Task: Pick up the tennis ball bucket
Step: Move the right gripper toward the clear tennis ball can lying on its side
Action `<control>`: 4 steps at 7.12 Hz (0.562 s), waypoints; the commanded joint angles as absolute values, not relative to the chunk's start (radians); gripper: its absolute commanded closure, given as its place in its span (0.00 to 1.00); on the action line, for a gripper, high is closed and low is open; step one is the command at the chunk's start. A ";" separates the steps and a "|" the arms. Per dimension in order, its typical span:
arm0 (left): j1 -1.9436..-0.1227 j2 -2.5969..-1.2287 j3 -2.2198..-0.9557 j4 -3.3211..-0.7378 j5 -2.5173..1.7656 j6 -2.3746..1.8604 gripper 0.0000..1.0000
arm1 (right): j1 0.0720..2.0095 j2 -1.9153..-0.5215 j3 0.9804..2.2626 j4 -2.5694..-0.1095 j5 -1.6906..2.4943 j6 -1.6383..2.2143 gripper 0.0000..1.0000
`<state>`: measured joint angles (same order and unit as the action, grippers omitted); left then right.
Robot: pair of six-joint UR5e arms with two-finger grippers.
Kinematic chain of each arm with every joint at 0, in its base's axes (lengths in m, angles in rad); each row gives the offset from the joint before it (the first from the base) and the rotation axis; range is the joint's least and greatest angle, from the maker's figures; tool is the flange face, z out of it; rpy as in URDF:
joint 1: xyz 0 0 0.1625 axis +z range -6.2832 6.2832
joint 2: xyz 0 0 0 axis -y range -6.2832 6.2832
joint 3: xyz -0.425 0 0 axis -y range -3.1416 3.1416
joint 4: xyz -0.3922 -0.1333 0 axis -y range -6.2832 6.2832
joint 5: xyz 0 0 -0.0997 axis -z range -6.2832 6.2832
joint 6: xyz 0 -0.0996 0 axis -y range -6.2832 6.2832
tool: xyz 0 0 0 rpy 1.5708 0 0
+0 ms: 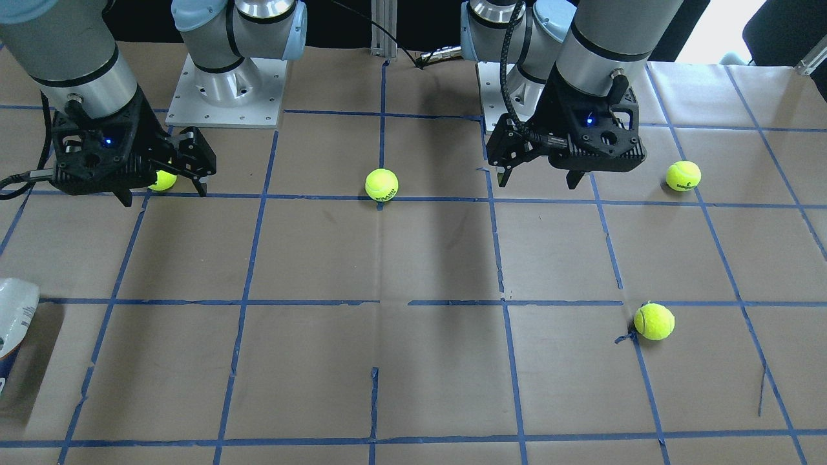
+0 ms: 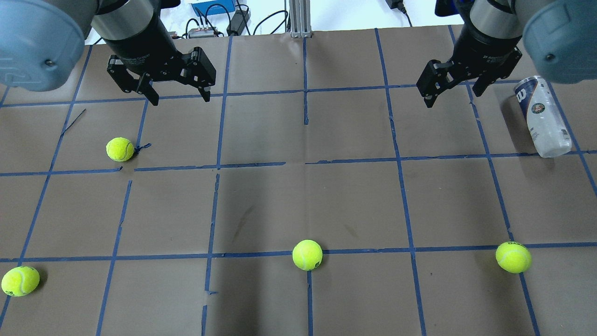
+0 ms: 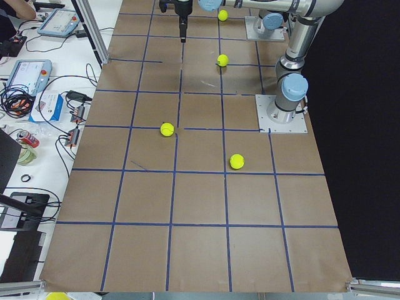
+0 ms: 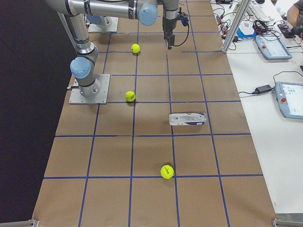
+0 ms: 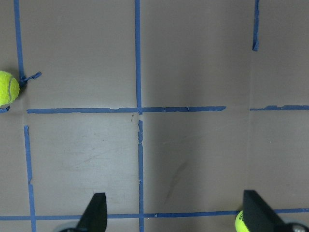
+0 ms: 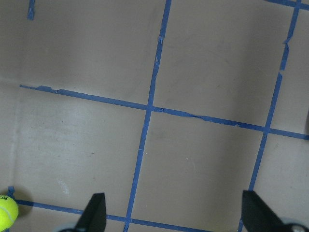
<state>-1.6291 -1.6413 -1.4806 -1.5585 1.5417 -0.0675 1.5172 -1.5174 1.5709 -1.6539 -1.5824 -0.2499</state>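
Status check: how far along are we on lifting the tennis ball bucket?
Nothing is done yet: the tennis ball bucket lies on its side on the table, untouched. The right gripper hangs open nearby, the left gripper is open too, and both are empty. Reaching, grasping and lifting are all left.

The tennis ball bucket [image 4: 188,118] lies on its side on the brown gridded table [image 4: 227,156].

This is a robotics lab: two robot arms [image 4: 79,66] are bolted on metal plates [image 1: 187,110] to a table [image 4: 151,198] papered brown and marked with a blue tape grid [image 2: 399,160]. Beside it, a white bench [image 4: 265,118] holds control tablets [image 4: 289,99], cables [image 3: 19,100] and a power brick [image 4: 264,88].
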 commanded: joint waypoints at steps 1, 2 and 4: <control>-1.629 -1.641 -1.480 -1.559 1.542 -0.067 0.00 | 1.511 -1.514 1.545 -1.608 -1.586 -0.242 0.00; -1.629 -1.643 -1.479 -1.559 1.542 -0.067 0.00 | 1.509 -1.509 1.522 -1.618 -1.595 -0.244 0.00; -1.629 -1.641 -1.480 -1.559 1.545 -0.067 0.00 | 1.509 -1.496 1.506 -1.611 -1.580 -0.236 0.00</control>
<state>-1.6291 -1.6424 -1.4793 -1.5585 1.5424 -0.0675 1.5101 -1.5051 1.5151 -1.6119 -1.5888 -0.2413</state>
